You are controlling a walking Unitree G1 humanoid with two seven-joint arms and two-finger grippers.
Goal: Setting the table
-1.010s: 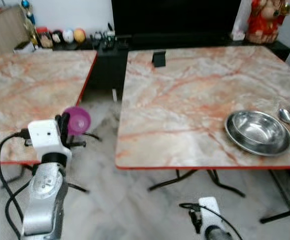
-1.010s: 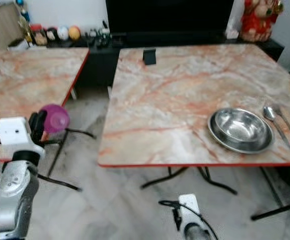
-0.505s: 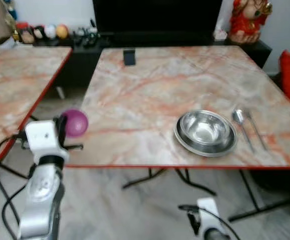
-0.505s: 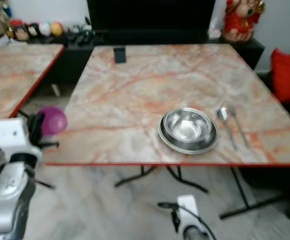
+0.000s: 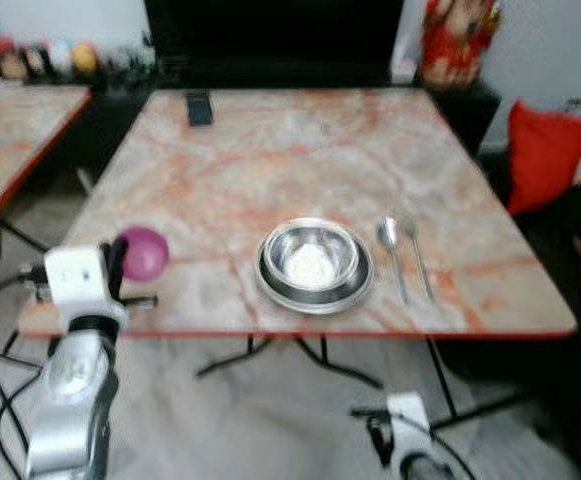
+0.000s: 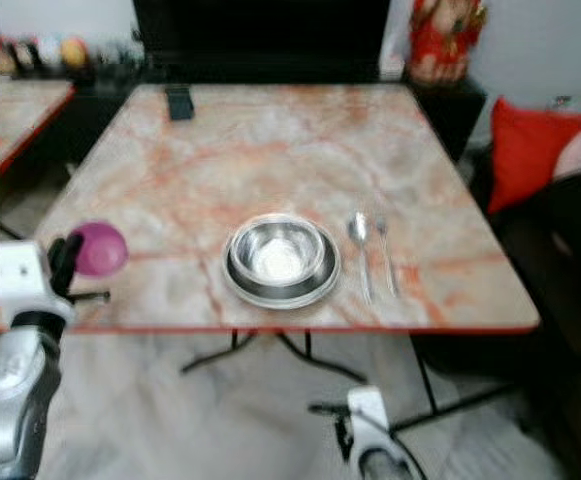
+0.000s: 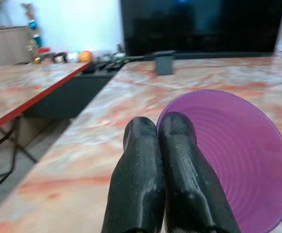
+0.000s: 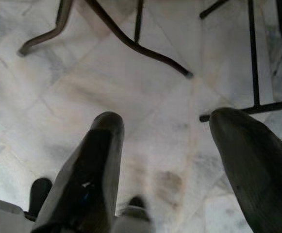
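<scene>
Left pincer (image 7: 160, 145) clenched on the purple cup (image 7: 238, 160), seemingly its rim; right pincer (image 8: 172, 160) hangs spread wide.

A marble-patterned table (image 5: 300, 150) with a red edge carries a steel bowl (image 5: 314, 264) near the middle of its near edge, sitting on a steel plate. Just beside the bowl, toward the right edge, a spoon (image 5: 391, 250) and a fork (image 5: 417, 255) lie side by side. A small dark object (image 5: 199, 108) stands near the far left corner.

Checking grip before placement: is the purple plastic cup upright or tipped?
Tipped: purple plastic cup shows its open mouth sideways, left gripper pinching its rim.
</scene>
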